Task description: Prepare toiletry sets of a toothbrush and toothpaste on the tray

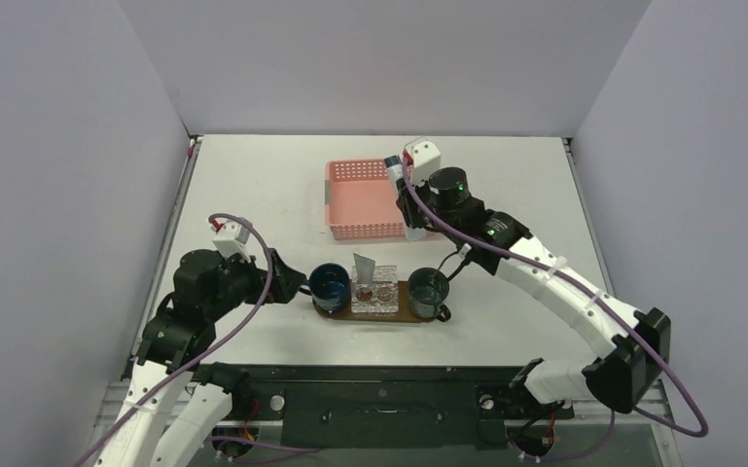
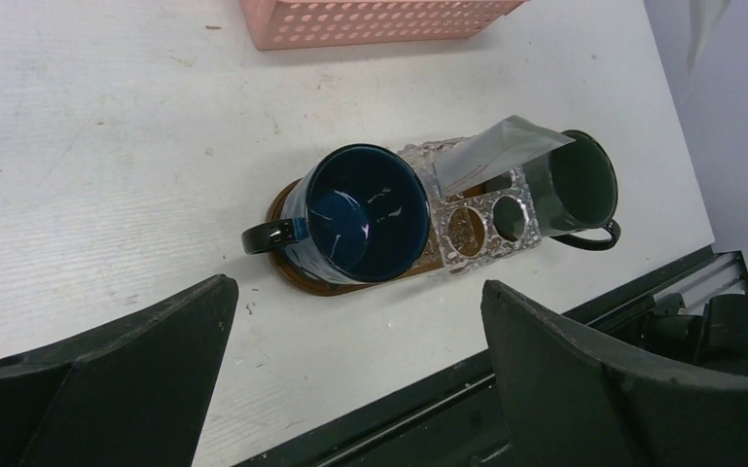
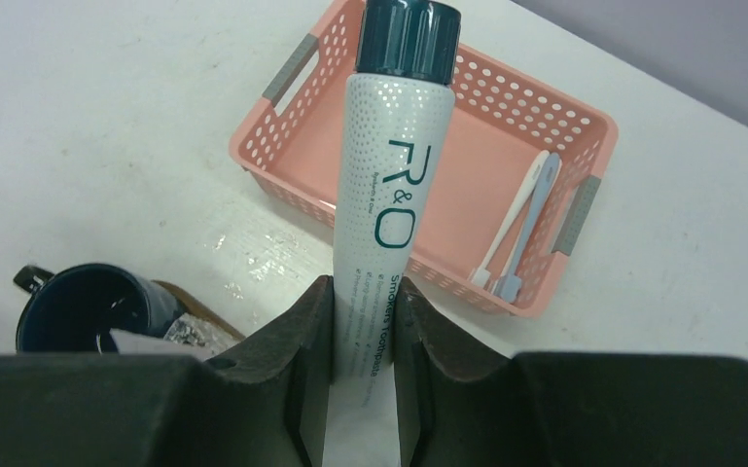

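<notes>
**While my left gripper [image 2: 358, 287] gapes, my right gripper [image 3: 365, 302] clamps the toothpaste tube [image 3: 389, 175]**

The pink basket [image 3: 506, 92] sits beyond the tray [image 2: 292, 272], which carries a blue mug [image 2: 365, 214], a green mug [image 2: 584, 185] and a clear holder [image 2: 477, 219]. Two toothbrushes [image 3: 520, 219] lie in the basket.

So the flat dark brown oval wooden tray [image 2: 290, 272] sits on the white surface [image 1: 253, 175], front and centre. On it, left to right: a dark blue ceramic mug [image 1: 331, 284], a small clear square holder [image 1: 374, 295] with a silver foil sachet [image 2: 491, 156] leaning out of it, then a dark green mug [image 1: 428, 289]. Behind the tray is the pink perforated plastic basket [image 1: 360, 199]. Two plastic toothbrushes [image 3: 520, 219] lie side by side inside it, near one short end. The white toothpaste tube [image 3: 389, 185] is up between the right gripper [image 3: 362, 297] jaws at the basket's right edge.
</notes>
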### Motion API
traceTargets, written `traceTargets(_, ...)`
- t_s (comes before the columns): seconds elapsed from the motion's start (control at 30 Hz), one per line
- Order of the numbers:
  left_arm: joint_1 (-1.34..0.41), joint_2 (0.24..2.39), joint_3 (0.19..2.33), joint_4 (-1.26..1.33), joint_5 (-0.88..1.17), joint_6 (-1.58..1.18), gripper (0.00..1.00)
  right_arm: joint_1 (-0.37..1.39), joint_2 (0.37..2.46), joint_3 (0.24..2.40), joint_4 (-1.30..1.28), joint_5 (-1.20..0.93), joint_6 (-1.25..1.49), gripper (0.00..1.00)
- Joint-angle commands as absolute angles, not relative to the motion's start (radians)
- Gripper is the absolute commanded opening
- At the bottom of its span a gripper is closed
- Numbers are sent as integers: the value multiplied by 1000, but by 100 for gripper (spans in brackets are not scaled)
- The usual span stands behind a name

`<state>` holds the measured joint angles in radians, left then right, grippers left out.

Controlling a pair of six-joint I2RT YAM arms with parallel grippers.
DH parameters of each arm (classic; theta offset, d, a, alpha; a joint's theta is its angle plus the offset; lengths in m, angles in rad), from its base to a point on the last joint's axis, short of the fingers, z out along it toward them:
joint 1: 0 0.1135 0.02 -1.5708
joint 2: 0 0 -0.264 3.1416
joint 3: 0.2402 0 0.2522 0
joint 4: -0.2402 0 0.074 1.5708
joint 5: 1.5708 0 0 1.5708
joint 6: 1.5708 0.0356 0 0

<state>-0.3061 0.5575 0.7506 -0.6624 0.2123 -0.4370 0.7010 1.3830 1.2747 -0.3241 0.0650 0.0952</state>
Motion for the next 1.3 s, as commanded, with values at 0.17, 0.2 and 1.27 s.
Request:
traceTargets(0.17, -302, 617, 852, -536, 405, -537, 96, 848, 1137, 1178, -359, 128, -59, 13)
traceTargets(0.2, -302, 626, 879, -538, 428, -541, 96, 869, 1124, 1167, -366, 129, -62, 13)
traceTargets(1.27, -303, 729, 961, -496, 944, -795, 96, 1473, 1150, 1323, -616, 403, -490, 13)
